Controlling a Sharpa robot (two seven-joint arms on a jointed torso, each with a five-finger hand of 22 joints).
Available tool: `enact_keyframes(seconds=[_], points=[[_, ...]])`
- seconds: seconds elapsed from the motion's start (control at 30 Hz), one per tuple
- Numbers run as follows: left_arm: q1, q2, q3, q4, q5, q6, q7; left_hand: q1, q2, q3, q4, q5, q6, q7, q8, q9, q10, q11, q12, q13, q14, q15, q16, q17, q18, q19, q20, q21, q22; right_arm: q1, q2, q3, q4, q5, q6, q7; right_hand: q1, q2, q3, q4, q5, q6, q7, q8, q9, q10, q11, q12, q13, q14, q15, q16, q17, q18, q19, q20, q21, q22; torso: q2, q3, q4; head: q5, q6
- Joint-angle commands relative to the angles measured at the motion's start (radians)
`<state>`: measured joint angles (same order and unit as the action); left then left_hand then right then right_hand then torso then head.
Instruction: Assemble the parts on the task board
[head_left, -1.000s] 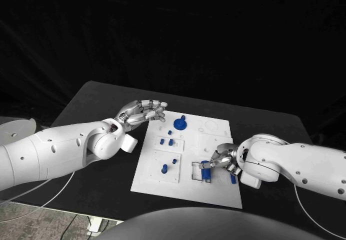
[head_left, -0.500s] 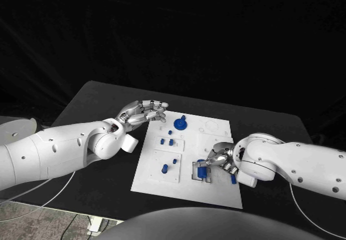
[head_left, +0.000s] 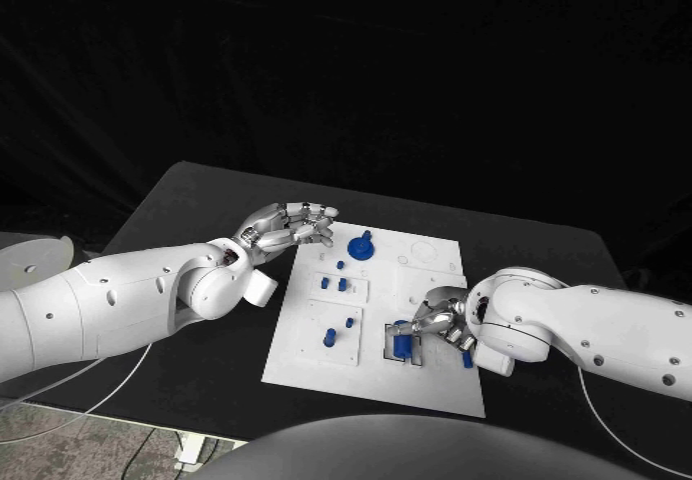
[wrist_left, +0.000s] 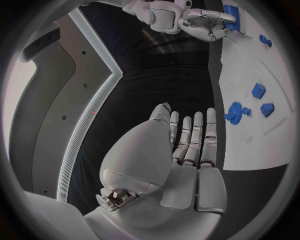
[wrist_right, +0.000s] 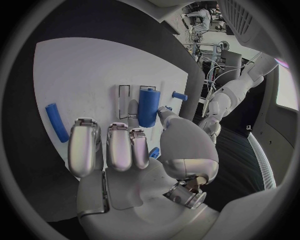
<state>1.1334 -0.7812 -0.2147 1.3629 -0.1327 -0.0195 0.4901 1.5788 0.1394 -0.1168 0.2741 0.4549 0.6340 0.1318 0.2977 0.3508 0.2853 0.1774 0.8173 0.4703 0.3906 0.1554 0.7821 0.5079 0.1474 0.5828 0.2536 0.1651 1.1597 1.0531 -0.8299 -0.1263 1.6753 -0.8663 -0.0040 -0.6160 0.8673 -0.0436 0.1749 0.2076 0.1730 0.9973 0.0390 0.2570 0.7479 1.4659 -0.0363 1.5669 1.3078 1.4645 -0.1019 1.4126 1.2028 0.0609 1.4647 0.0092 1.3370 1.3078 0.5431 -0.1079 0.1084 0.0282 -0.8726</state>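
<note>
The white task board (head_left: 378, 385) lies mid-table. My right hand (head_left: 440, 320) hovers low over its near right part and pinches a blue cylinder (head_left: 400, 343) between thumb and a finger, at a black-outlined rectangular slot (wrist_right: 125, 90). The right wrist view shows that cylinder (wrist_right: 147, 107) beside the thumb (wrist_right: 167, 116), with the other fingers (wrist_right: 84, 145) curled over the board. My left hand (head_left: 289, 225) hangs at the board's far left corner with slightly curled fingers (wrist_left: 190, 140) close together and holds nothing. The right hand (wrist_left: 206, 20) also appears in the left wrist view.
A blue gear (head_left: 361, 245) sits near the board's far edge. Small blue blocks (head_left: 333, 284) and two more pieces (head_left: 338, 331) stand left of centre. A blue peg (head_left: 466, 358) lies by the right hand. Black table (head_left: 188, 210) surrounds the board.
My right hand has shifted slightly left with the blue cylinder, over the outlined slot. The left hand has stayed in place.
</note>
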Motion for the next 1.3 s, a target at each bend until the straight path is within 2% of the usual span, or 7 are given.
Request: enact_keyframes(seconds=[0.03, 0.37, 0.63, 0.77, 1.03, 1.2, 1.3], points=[[-0.001, 0.002, 0.001, 0.0, 0.003, 0.022, 0.004, 0.008, 0.006, 0.004, -0.002, 0.002, -0.007, 0.004, 0.003, -0.001, -0.002, 0.002, 0.002, -0.001, -0.007, 0.002, -0.003, -0.002, 0.015, 0.0, 0.007, -0.005, 0.001, -0.006, 0.0, -0.005, -0.002, -0.013, 0.034, -0.016, -0.013, 0.004, -0.012, 0.005, -0.017, 0.002, 0.004, -0.007, -0.002, 0.105, 0.006, 0.004, 0.263, 0.049, 0.006, -0.003, -0.001, -0.007, 0.024, 0.007, -0.004, 0.191, -0.001, -0.0004, 0.0003, 0.001, 0.0], [-0.001, 0.001, 0.001, -0.002, 0.005, 0.023, 0.003, 0.008, 0.007, 0.004, -0.001, 0.002, -0.007, 0.004, 0.003, -0.001, -0.002, 0.002, 0.002, -0.002, -0.008, 0.002, -0.003, -0.002, 0.015, 0.0, 0.007, -0.005, 0.001, -0.007, -0.005, -0.005, 0.001, -0.017, 0.031, -0.013, -0.047, 0.001, -0.059, 0.045, -0.113, 0.011, 0.002, -0.006, -0.004, 0.105, 0.004, 0.004, 0.263, 0.049, 0.005, -0.002, -0.003, -0.006, 0.024, 0.006, -0.006, 0.19, 0.0, 0.0001, 0.0003, 0.003, 0.0], [-0.002, 0.001, 0.001, -0.003, 0.006, 0.024, 0.002, 0.008, 0.007, 0.004, -0.001, 0.002, -0.007, 0.004, 0.003, -0.001, -0.002, 0.002, 0.002, -0.002, -0.008, 0.002, -0.003, -0.002, 0.015, 0.0, 0.007, -0.005, 0.001, -0.007, -0.007, -0.005, 0.001, -0.017, 0.025, 0.002, -0.074, -0.004, -0.108, 0.079, -0.117, 0.018, 0.001, -0.003, -0.003, 0.105, 0.003, 0.004, 0.263, 0.05, 0.004, -0.001, -0.002, -0.006, 0.024, 0.005, -0.006, 0.191, 0.0, -0.0001, 0.0002, 0.006, 0.0], [-0.002, 0.001, 0.001, -0.003, 0.006, 0.024, 0.001, 0.008, 0.007, 0.004, -0.001, 0.002, -0.007, 0.004, 0.003, -0.001, -0.002, 0.002, 0.002, -0.002, -0.008, 0.002, -0.003, -0.002, 0.015, 0.0, 0.007, -0.005, 0.001, -0.007, -0.012, -0.005, 0.003, -0.017, 0.01, 0.018, -0.083, 0.0, -0.125, 0.082, -0.118, 0.023, -0.001, 0.002, 0.0, 0.105, 0.002, 0.004, 0.263, 0.05, 0.003, 0.001, -0.001, -0.006, 0.024, 0.004, -0.006, 0.191, 0.0, -0.0002, 0.0002, 0.007, 0.0], [-0.002, 0.0, 0.001, -0.003, 0.006, 0.024, 0.002, 0.007, 0.008, 0.004, 0.0, 0.002, -0.008, 0.004, 0.004, -0.002, -0.003, 0.003, 0.002, -0.003, -0.009, 0.003, -0.003, -0.002, 0.015, -0.001, 0.007, -0.006, 0.001, 0.005, -0.055, 0.0, 0.047, -0.015, -0.076, 0.111, -0.084, 0.019, -0.162, 0.081, -0.111, 0.036, -0.01, 0.038, 0.027, 0.105, -0.006, 0.004, 0.263, 0.054, -0.003, 0.012, 0.02, -0.01, 0.03, -0.001, 0.009, 0.196, 0.0, 0.0004, 0.0004, 0.012, 0.0], [-0.003, -0.001, 0.001, -0.004, 0.006, 0.022, 0.003, 0.007, 0.008, 0.004, 0.0, 0.002, -0.008, 0.004, 0.004, -0.002, -0.003, 0.003, 0.002, -0.003, -0.009, 0.003, -0.003, -0.002, 0.015, -0.001, 0.007, -0.006, 0.001, 0.03, -0.099, 0.002, 0.093, -0.013, -0.145, 0.22, -0.053, 0.024, -0.184, 0.078, -0.093, 0.025, -0.013, 0.061, 0.049, 0.105, -0.01, 0.004, 0.263, 0.057, -0.005, 0.023, 0.039, -0.013, 0.035, -0.004, 0.025, 0.2, -0.002, 0.0006, -0.0001, 0.01, 0.0], [-0.005, -0.001, 0.001, -0.005, 0.006, 0.021, 0.003, 0.007, 0.008, 0.004, 0.0, 0.002, -0.008, 0.004, 0.004, -0.002, -0.003, 0.003, 0.002, -0.003, -0.009, 0.003, -0.003, -0.002, 0.015, -0.001, 0.007, -0.006, 0.001, 0.04, -0.121, 0.003, 0.114, -0.009, -0.194, 0.308, -0.005, 0.027, -0.196, 0.071, -0.066, 0.005, -0.013, 0.077, 0.068, 0.105, -0.011, 0.004, 0.263, 0.057, -0.006, 0.027, 0.045, -0.015, 0.037, -0.004, 0.032, 0.202, -0.002, 0.0006, 0.0001, 0.009, 0.0]])
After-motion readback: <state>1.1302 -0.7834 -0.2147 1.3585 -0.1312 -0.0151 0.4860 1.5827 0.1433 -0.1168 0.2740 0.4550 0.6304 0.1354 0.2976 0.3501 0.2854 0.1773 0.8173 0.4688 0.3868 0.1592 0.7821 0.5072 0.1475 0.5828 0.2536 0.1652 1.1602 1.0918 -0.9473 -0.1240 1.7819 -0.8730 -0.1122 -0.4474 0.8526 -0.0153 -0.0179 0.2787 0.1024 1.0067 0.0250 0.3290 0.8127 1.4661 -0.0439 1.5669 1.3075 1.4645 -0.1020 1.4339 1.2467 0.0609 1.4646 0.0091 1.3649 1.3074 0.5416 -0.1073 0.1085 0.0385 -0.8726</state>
